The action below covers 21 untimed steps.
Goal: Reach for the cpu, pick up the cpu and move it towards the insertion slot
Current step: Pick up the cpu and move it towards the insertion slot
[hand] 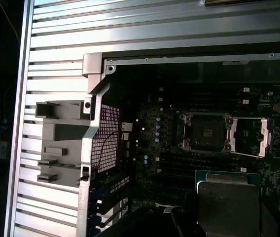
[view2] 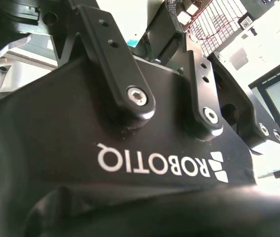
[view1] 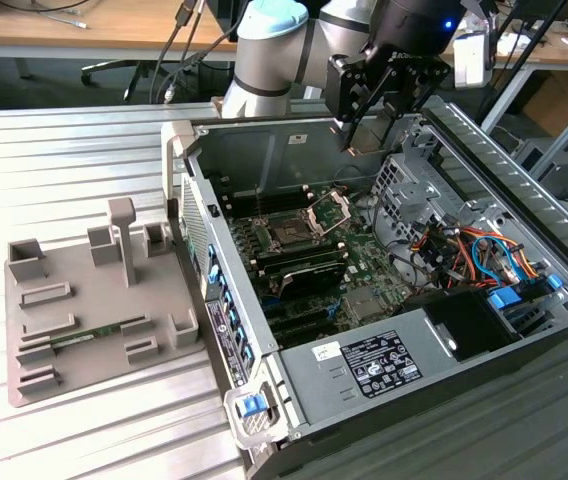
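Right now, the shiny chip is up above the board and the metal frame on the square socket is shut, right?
Not quite. The metal frame on the insertion slot is swung open beside it, not shut, as the first wrist view shows. The cpu is indeed up above the board.

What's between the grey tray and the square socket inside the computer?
In the exterior view, the computer case's side wall stands between the grey tray and the insertion slot.
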### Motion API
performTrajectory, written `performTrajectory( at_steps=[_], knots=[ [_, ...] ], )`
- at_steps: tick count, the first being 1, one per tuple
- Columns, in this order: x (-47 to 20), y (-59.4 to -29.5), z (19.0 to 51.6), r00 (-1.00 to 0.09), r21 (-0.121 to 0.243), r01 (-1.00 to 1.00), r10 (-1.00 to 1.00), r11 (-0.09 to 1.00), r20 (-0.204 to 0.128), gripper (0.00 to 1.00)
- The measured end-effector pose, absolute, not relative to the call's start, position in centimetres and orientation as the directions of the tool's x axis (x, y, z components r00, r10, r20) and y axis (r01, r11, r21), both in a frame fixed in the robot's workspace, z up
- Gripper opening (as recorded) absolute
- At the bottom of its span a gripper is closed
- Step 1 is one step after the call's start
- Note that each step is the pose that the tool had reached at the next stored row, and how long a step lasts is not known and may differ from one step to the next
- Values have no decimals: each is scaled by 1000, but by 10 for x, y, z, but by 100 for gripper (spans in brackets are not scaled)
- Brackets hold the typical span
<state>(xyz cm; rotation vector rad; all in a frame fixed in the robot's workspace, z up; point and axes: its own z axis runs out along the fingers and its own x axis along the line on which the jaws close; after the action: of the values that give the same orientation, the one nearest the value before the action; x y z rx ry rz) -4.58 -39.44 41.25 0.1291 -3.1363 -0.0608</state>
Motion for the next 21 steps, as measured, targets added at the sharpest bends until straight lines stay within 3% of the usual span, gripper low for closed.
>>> performTrajectory(
  at_steps=[21],
  knots=[
    [-39,-394,412,-997,39,-82,-82,996,0,55]
  ],
)
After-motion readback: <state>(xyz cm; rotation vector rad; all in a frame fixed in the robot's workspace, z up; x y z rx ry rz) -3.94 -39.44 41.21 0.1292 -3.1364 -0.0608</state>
